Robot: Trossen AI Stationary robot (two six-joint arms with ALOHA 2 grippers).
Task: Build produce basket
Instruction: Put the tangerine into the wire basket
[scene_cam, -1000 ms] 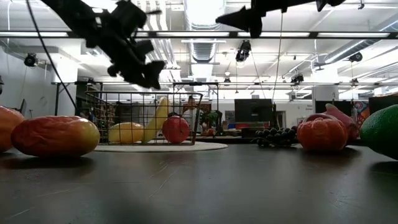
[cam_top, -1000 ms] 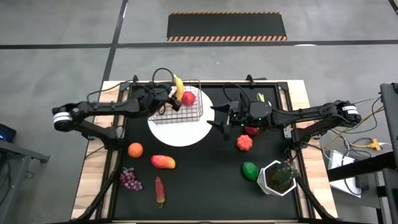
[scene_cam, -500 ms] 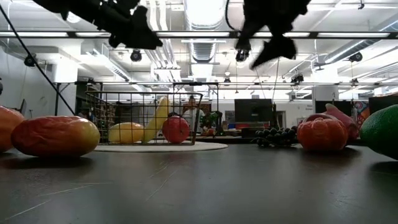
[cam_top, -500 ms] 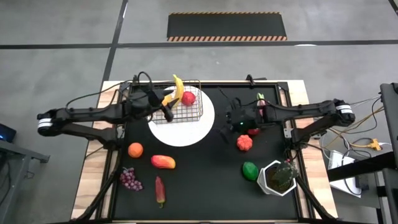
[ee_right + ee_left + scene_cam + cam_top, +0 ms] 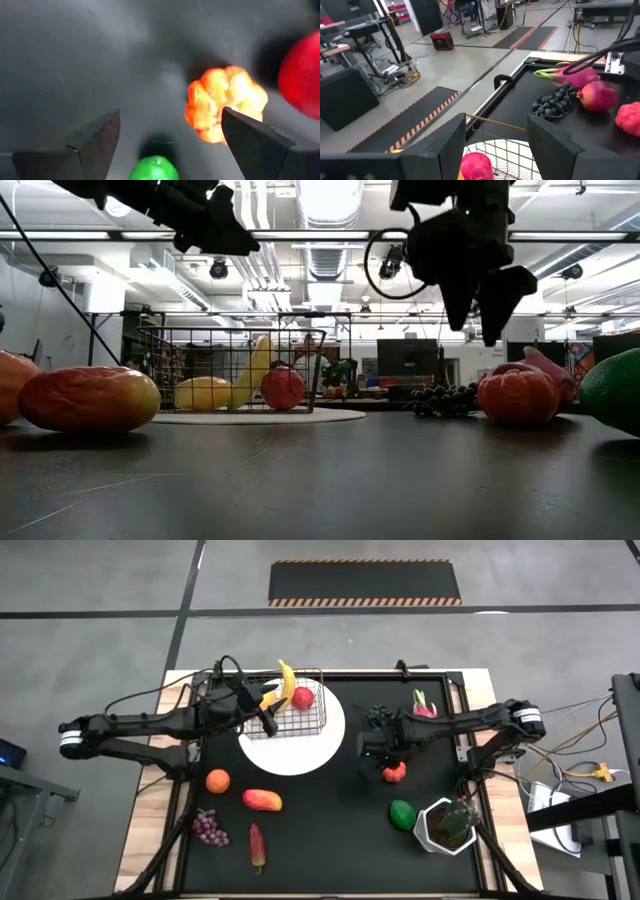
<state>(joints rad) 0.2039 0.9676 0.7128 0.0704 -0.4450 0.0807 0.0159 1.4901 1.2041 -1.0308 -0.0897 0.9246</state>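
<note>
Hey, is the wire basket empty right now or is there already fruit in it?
Not empty. The basket on the white plate holds a banana leaning upright and a red apple; the low view shows a yellow fruit inside too.

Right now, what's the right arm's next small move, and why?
Probably lower the right gripper onto the lumpy red-orange fruit and close. Its fingers stand open above the fruit, which lies loose on the black mat, outside the basket.

Right pincer (image 5: 372, 752) covers part of the bumpy red fruit (image 5: 394, 772) from above. Low cam crops the orange (image 5: 8, 385) at its left edge and the lime (image 5: 612, 390) at its right. Black grapes (image 5: 445, 400) there are just a dark blob.
</note>
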